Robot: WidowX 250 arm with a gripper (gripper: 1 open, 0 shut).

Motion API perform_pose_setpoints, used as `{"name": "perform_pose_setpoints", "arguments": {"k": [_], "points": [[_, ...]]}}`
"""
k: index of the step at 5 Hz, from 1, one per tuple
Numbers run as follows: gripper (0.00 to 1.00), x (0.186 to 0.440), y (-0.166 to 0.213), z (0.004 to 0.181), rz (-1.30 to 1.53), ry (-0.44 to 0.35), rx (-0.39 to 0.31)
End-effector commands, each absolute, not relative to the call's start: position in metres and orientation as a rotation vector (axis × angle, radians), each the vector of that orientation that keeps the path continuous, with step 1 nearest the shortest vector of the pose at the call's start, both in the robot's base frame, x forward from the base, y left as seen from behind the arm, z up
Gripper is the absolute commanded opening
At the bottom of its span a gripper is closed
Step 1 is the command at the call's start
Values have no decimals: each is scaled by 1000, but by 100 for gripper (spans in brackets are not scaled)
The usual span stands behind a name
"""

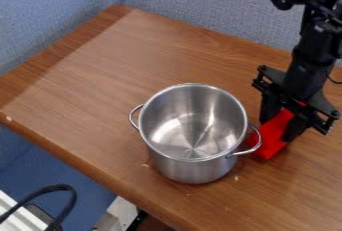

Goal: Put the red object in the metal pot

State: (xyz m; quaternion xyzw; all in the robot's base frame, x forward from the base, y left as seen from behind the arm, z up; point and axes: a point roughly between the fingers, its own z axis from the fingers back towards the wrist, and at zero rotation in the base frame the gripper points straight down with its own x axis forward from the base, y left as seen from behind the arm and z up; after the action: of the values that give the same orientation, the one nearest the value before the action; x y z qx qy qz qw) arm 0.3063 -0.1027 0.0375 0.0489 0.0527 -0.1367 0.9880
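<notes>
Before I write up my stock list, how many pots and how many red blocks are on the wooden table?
Metal pot: 1
Red block: 1
Total: 2
</notes>
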Motion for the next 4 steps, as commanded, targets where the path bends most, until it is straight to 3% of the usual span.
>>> {"name": "perform_pose_setpoints", "arguments": {"k": [1,4], "points": [[0,306,-95,37,-269,121,102],[0,306,-93,37,-279,122,104]]}}
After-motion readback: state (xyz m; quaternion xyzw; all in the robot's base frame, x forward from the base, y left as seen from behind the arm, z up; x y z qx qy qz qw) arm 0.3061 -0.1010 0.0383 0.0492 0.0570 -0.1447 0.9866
